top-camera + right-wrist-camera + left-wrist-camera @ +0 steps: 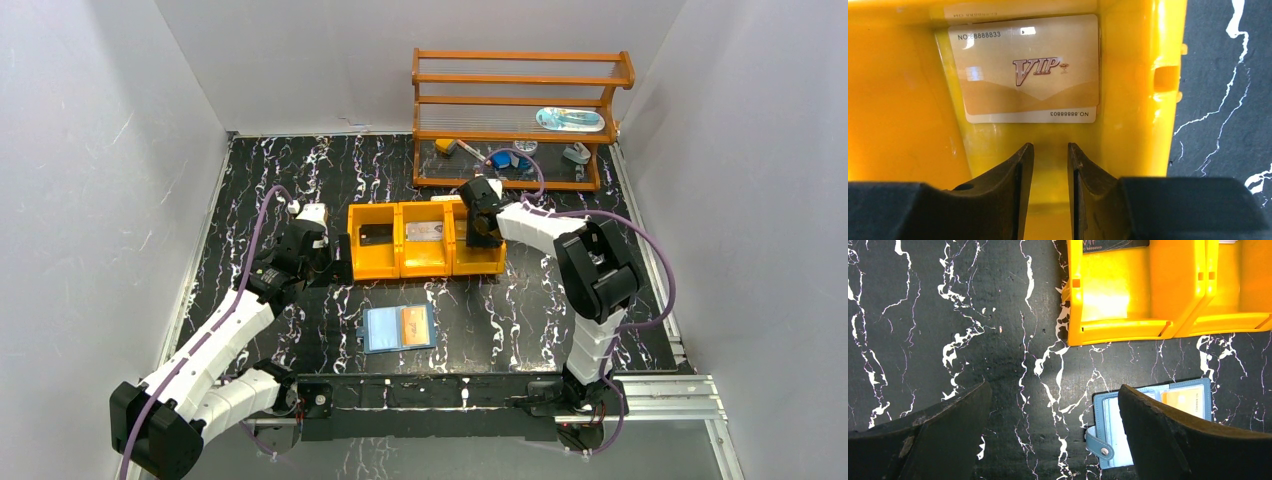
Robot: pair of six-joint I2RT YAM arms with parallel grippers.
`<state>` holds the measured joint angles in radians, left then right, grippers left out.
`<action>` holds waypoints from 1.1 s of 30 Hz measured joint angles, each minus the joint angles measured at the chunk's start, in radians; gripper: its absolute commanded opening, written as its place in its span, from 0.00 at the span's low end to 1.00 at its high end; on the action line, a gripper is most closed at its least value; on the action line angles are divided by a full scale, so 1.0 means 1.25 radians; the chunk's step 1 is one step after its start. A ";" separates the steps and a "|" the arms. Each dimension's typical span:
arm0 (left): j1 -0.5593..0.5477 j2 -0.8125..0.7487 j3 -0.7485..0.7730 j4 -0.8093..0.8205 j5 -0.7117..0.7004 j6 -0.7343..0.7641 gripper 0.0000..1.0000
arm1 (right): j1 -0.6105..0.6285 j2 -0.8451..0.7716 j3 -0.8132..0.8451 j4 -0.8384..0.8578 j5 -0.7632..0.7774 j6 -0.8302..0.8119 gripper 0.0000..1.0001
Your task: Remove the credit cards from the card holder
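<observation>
Right gripper [1050, 147], narrowly parted and empty, sits in the orange plastic tray [898, 100] just behind a gold VIP card [1030, 70]; left gripper [1053, 387], wide, hovers behind and to the left of the blue two-leaf card holder [1105, 415].

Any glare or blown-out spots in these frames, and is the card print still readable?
Left wrist: the tray floor is blown out to near white, while the wallet is evenly exposed. Right wrist: small reflections near the top edge of the VIP card, print still readable. Top external: even light on the table, no hard glare.
</observation>
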<state>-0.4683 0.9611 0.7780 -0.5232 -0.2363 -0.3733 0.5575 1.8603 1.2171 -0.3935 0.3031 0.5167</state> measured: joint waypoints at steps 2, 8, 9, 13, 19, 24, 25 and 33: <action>0.000 0.000 0.000 0.000 0.000 0.000 0.98 | 0.010 0.004 0.000 0.003 0.024 0.000 0.40; 0.000 0.000 0.000 0.000 0.001 0.000 0.98 | 0.031 0.028 0.010 0.038 0.091 0.004 0.41; 0.000 0.000 0.000 0.000 0.001 0.000 0.98 | 0.031 0.032 0.012 0.048 0.100 0.006 0.42; 0.000 0.000 0.000 0.000 0.000 0.000 0.98 | 0.031 0.040 0.013 0.077 0.128 0.019 0.42; 0.000 0.000 0.000 0.000 0.000 0.000 0.98 | 0.031 0.050 0.012 0.108 0.154 0.030 0.41; 0.000 0.000 0.000 0.000 0.000 0.000 0.98 | 0.031 0.047 0.011 0.108 0.154 0.030 0.44; 0.000 0.000 0.000 0.000 0.000 0.000 0.98 | 0.031 0.044 0.009 0.108 0.154 0.030 0.45; 0.000 0.000 0.000 0.000 0.003 0.000 0.98 | 0.031 -0.084 -0.030 0.073 0.107 0.028 0.52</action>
<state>-0.4683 0.9611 0.7780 -0.5228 -0.2321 -0.3729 0.5961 1.7550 1.1797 -0.3027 0.4366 0.5518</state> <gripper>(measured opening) 0.983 0.488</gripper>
